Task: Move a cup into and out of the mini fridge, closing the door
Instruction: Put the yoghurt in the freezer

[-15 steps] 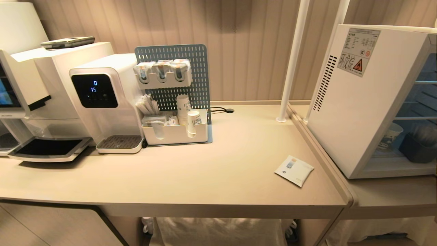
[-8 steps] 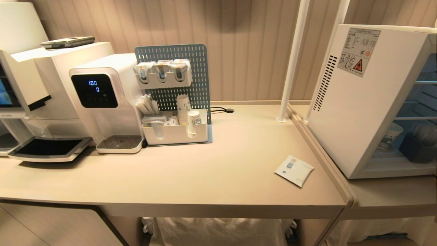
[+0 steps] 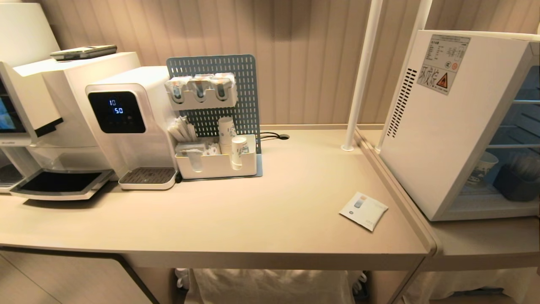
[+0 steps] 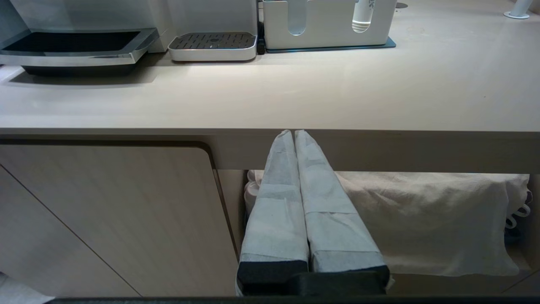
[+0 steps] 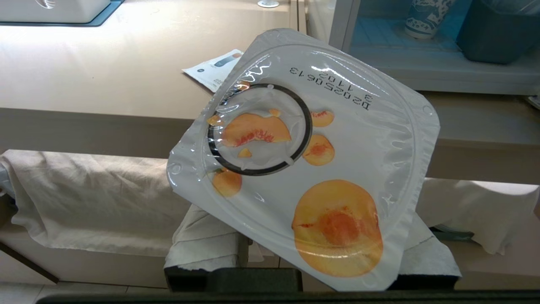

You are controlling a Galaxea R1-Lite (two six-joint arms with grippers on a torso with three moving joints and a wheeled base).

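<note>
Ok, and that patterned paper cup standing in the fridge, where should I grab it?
Pinch the paper cup across its side wall, coming in level through the mini fridge's open front. It stands upright under a wire shelf, so a reach from above looks blocked.

A self-serve drinks corner, like an office pantry or café: a beige counter (image 3: 253, 211) carries a coffee machine (image 3: 38, 105) at upper left, a water dispenser (image 3: 126, 122), a paper-cup organiser (image 3: 215, 164), and a mini fridge (image 3: 447, 126) at right.
</note>
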